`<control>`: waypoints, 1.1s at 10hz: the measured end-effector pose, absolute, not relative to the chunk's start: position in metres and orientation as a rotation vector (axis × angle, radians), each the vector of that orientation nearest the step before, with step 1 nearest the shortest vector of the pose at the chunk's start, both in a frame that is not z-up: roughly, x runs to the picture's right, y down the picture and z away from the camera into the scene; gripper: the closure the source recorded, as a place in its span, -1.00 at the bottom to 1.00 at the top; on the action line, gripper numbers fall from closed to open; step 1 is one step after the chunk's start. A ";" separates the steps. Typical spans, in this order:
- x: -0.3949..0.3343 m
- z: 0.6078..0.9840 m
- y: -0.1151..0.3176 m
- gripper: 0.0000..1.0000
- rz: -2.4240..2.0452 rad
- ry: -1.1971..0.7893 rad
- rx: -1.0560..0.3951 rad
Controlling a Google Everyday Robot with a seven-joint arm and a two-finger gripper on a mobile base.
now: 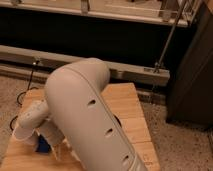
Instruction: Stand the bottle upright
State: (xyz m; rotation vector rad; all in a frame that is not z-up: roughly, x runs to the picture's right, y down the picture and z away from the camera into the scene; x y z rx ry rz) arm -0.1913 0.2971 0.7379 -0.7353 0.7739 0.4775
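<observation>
My big pale arm (90, 115) fills the middle of the camera view and covers most of the wooden table (129, 107). Its wrist (29, 121) reaches down to the table's front left. The gripper (54, 146) is low there, just above the tabletop, next to a blue object (42, 145). The bottle is hidden behind the arm and the gripper. The white cup still shows at the left.
A dark cabinet (192, 75) stands right of the table. A metal rail (135, 72) runs along the dark wall behind it. A cable (22, 97) lies on the speckled floor (175, 145) at the left.
</observation>
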 end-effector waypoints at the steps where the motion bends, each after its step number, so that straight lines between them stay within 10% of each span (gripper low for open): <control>1: -0.194 0.741 0.298 -0.60 0.468 0.784 -0.740; 6: -0.193 0.752 0.298 -0.60 0.448 0.834 -0.751; 11: -0.191 0.754 0.295 0.10 0.403 0.871 -0.761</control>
